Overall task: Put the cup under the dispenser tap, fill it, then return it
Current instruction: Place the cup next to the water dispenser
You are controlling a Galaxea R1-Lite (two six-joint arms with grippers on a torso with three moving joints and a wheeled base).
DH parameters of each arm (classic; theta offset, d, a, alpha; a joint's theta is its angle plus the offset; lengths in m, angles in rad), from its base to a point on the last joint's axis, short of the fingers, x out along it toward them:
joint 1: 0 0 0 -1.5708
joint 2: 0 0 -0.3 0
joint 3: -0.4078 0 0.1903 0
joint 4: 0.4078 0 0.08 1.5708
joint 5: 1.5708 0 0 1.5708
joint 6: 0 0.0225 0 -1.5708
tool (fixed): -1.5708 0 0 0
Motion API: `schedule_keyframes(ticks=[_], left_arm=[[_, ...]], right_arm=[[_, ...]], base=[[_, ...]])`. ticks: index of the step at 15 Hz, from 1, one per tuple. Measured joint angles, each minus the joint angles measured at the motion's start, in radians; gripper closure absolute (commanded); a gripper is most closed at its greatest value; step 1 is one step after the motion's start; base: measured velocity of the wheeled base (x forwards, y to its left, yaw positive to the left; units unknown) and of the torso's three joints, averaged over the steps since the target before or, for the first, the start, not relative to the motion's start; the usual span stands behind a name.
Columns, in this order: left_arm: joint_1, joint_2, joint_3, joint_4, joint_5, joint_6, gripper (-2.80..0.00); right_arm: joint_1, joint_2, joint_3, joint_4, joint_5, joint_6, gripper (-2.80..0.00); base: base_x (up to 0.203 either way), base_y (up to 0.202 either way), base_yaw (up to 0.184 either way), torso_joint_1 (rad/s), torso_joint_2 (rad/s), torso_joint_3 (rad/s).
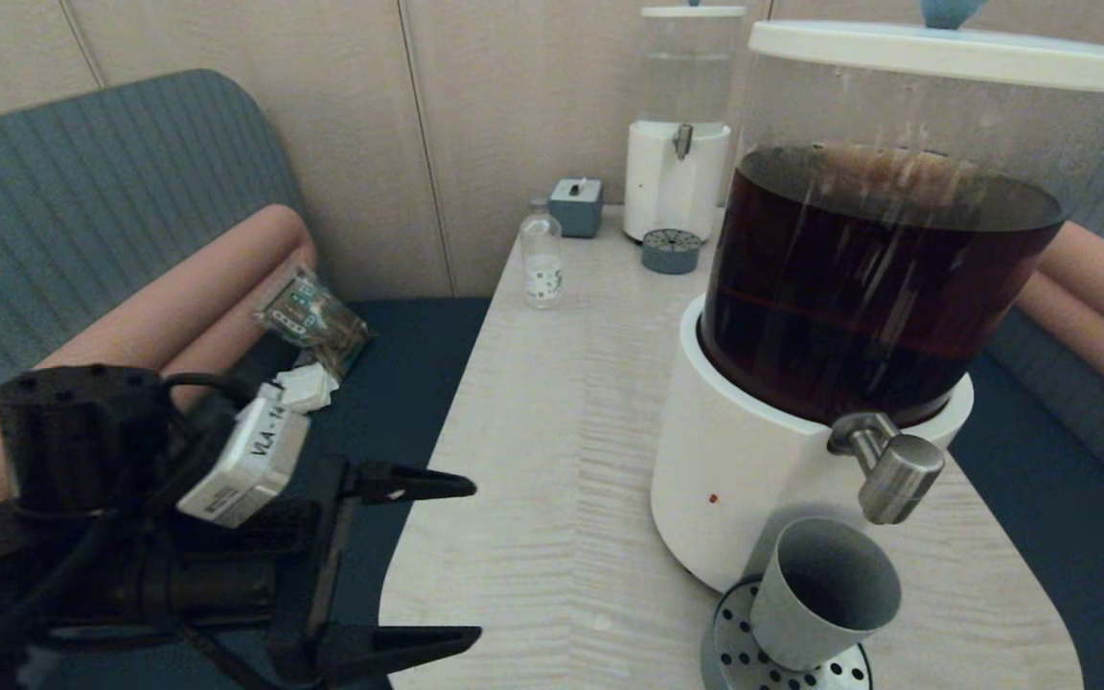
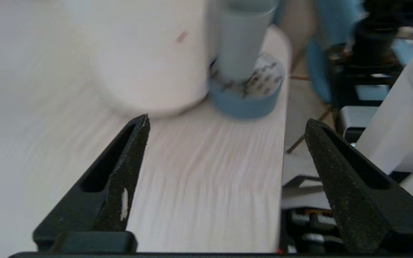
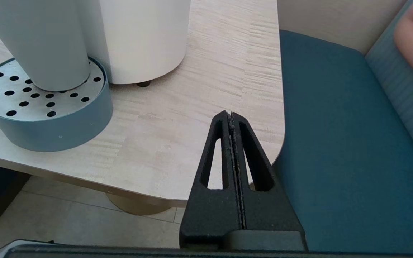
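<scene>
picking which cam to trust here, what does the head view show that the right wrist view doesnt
Only the head view shows the tap over the cup, the dark liquid in the tank, the small bottle, the second dispenser at the far end, and the left gripper open beside the table's near left edge.

Only the right wrist view shows the right gripper shut, low by the table's near right corner, and the floor under the table.

Both show the cup on the drip tray, the dispenser's white base, the table.
</scene>
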Motion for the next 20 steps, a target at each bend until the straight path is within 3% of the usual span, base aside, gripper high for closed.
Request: schedule_keyframes(ticks=[4,11,16,20], left_arm=[[-0.096,0.212,-0.084,-0.202,-0.04,-0.001,-2.8],[-0.206,0.358,-0.111,-0.223,-0.044,-0.002,-2.8],[-0.292,0.428,-0.196,-0.219,-0.044,-0.01,-2.8],[-0.323,0.481,-0.238,-0.222,-0.042,-0.015,-2.8]], right_arm=[[0.0,0.0,0.0,0.0,0.0,0.0,0.0],[0.0,0.0,0.0,0.0,0.0,0.0,0.0],[0.0,0.0,0.0,0.0,0.0,0.0,0.0],[0.0,0.0,0.0,0.0,0.0,0.0,0.0]], base=[[0.0,0.0,0.0,0.0,0.0,0.0],[0.0,0.0,0.0,0.0,0.0,0.0],[0.0,0.0,0.0,0.0,0.0,0.0],[0.0,0.0,0.0,0.0,0.0,0.0]])
